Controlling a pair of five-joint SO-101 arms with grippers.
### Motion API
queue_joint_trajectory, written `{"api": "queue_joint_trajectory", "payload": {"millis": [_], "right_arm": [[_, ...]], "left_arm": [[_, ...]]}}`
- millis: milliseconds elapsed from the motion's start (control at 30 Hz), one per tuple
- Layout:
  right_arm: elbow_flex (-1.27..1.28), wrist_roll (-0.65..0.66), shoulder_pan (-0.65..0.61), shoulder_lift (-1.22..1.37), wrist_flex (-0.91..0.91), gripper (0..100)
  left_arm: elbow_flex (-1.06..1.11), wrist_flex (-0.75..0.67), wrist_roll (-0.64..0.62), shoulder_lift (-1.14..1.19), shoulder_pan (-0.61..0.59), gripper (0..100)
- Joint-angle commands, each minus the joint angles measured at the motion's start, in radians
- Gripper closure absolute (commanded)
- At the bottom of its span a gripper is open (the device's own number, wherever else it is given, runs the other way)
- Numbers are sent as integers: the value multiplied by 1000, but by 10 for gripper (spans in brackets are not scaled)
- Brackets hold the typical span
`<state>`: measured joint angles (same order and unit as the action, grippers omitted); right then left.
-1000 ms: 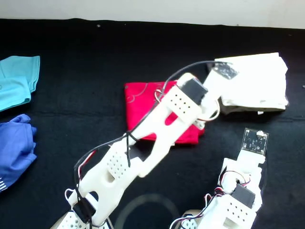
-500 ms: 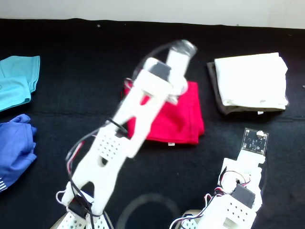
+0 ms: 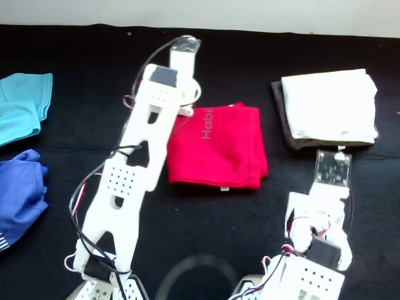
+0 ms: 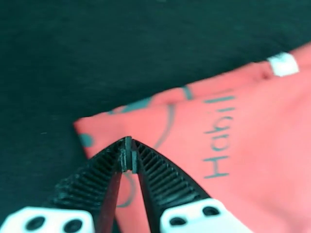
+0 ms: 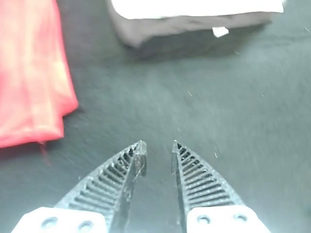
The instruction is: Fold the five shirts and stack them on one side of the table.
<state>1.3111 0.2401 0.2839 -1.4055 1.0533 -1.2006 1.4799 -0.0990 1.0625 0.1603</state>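
Up close, my left gripper (image 4: pixel 127 156) is pinched closed over the folded red shirt's (image 4: pixel 233 160) corner; my right gripper (image 5: pixel 155 148) hangs narrowly parted above the table (image 5: pixel 233 97). From above, a folded white shirt (image 3: pixel 328 103) lies right of the red.

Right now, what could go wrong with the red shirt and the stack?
The left gripper is shut over a corner of the red shirt; dragging from there may undo its fold. The right gripper sits open near the white-topped stack; a careless swing could knock it askew.
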Motion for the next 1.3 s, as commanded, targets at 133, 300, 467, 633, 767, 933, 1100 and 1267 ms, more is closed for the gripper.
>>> {"api": "queue_joint_trajectory", "payload": {"millis": [133,300,467,633,767,933,1100,1267], "right_arm": [[-374,-109,-177,446,4,901],[-740,-147,-254,846,4,901],[-1093,-192,-275,1237,36,901],[-1438,-184,-292,1581,127,897],[-1758,-183,-352,1844,249,896],[-2163,-183,-407,2158,398,873],[-2513,-183,-390,2396,507,811],[-2741,-140,-387,2525,544,811]], "left_arm": [[-2,-11,-2,-10,-56,991],[-10,-11,-2,30,-58,991],[-15,43,-3,15,-105,991],[-74,218,-6,-24,-166,991],[-131,292,-8,-41,-214,991],[-111,292,-6,-73,-274,991],[-101,292,-3,-101,-295,991],[-101,290,-3,-94,-295,991]]}}
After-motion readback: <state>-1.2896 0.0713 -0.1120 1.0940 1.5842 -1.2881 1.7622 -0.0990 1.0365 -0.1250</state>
